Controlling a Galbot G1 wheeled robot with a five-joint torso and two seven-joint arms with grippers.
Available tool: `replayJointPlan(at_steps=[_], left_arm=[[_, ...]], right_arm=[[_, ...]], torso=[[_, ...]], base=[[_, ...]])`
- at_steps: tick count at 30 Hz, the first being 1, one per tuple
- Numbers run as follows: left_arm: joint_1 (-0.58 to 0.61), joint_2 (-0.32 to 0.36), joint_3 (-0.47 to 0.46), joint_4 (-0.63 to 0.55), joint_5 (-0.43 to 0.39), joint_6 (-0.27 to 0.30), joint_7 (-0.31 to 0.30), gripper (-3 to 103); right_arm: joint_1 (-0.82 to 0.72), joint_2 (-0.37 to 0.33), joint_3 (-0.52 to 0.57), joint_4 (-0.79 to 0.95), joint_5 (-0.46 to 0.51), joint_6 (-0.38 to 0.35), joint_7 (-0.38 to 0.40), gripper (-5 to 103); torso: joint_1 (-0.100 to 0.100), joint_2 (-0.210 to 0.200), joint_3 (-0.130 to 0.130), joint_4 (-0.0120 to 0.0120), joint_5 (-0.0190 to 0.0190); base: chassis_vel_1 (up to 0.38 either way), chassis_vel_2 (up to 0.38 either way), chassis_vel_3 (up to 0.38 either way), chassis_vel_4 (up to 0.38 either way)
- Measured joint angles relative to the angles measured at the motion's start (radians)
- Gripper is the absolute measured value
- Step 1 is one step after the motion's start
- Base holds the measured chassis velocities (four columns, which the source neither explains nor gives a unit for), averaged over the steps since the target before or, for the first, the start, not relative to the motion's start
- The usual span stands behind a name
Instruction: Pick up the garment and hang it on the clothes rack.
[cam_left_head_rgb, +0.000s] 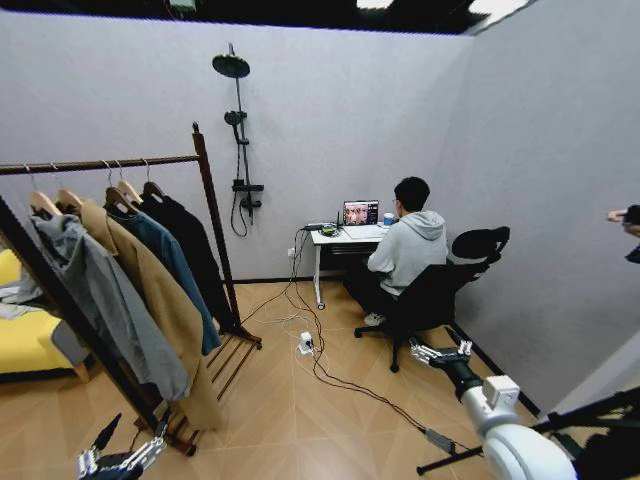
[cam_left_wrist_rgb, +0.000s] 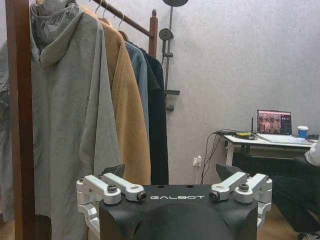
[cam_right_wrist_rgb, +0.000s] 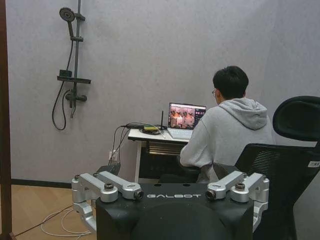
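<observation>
— Where's the garment?

— On the yellow sofa, left of the rack. The black jacket (cam_left_head_rgb: 192, 245) is last in the row, its wooden hanger hooked over the rail. In the left wrist view the jacket (cam_left_wrist_rgb: 156, 120) shows as a dark strip behind the others.

— What's beside the black jacket?

— A blue jacket (cam_left_head_rgb: 168, 262) touching it, then a tan coat (cam_left_head_rgb: 160, 300), then a grey hooded coat (cam_left_head_rgb: 105, 300) nearest the near post.

— And the grippers?

— The left gripper (cam_left_head_rgb: 128, 440) is low by the rack's near foot, holding nothing — fingers (cam_left_wrist_rgb: 114, 171) spread wide, pointing at the clothes. The right gripper (cam_left_head_rgb: 442, 349) is well apart from the rack, out over the floor near a black chair (cam_left_head_rgb: 440, 290), also spread wide and holding nothing.

— Anything on the floor?

— Cables and a power strip (cam_left_head_rgb: 306, 345), between the rack's shelf and the desk (cam_left_head_rgb: 345, 240).
</observation>
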Motion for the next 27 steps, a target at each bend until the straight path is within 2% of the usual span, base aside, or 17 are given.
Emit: replayJointPlan(at_steps=[10,18,27], left_arm=[[0.000,0.000,0.000,0.000,0.000,0.000,0.000,100],[0.000,0.000,0.000,0.000,0.000,0.000,0.000,100],[0.000,0.000,0.000,0.000,0.000,0.000,0.000,100]], right_arm=[[-0.003,0.016,-0.024,0.006,-0.011,0.008,0.004,100],[-0.002,0.025,-0.042,-0.022,-0.027,0.082,-0.010,100],[-0.038,0.053,-0.040,0.007,-0.042,0.103,-0.017,100]], torso=[[0.000,0.000,0.000,0.0000,0.0000],[0.000,0.000,0.000,0.0000,0.0000],[0.000,0.000,0.000,0.0000,0.0000]], base=[[0.066,-0.036,-0.064,0.038],[0.027,-0.023,-0.030,0.021],[0.000,0.000,0.000,0.000]])
